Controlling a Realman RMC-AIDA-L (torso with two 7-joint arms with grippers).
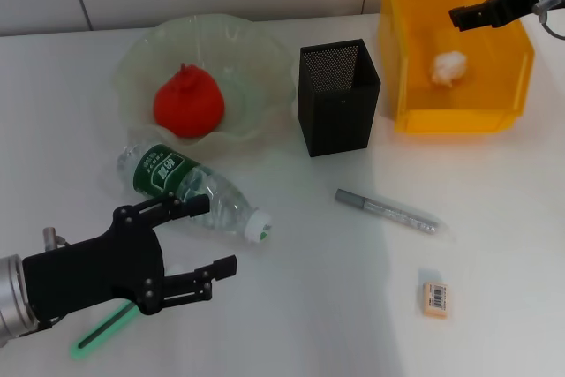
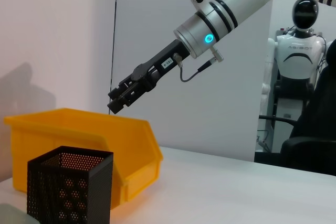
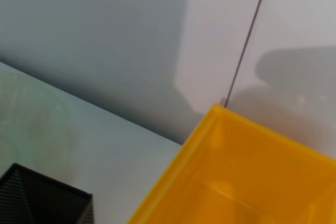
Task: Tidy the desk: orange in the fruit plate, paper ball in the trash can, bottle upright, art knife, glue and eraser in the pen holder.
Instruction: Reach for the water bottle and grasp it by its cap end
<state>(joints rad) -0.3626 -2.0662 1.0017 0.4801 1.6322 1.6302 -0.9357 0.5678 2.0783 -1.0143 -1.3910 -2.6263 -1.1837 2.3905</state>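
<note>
Nearest, the left gripper [image 1: 201,240] hangs spread apart just over the desk [image 1: 335,306], beside the bottle [image 1: 190,190] lying on its side. Farther back, the black mesh pen holder [image 1: 339,97] shows nothing inside. The clear fruit plate [image 1: 256,64] carries a red fruit [image 1: 188,103]. The yellow trash can [image 1: 424,50] holds the crumpled white paper ball [image 1: 448,68]; the right gripper [image 1: 457,17] hovers above it, fingers mostly open and holding nothing.
</note>
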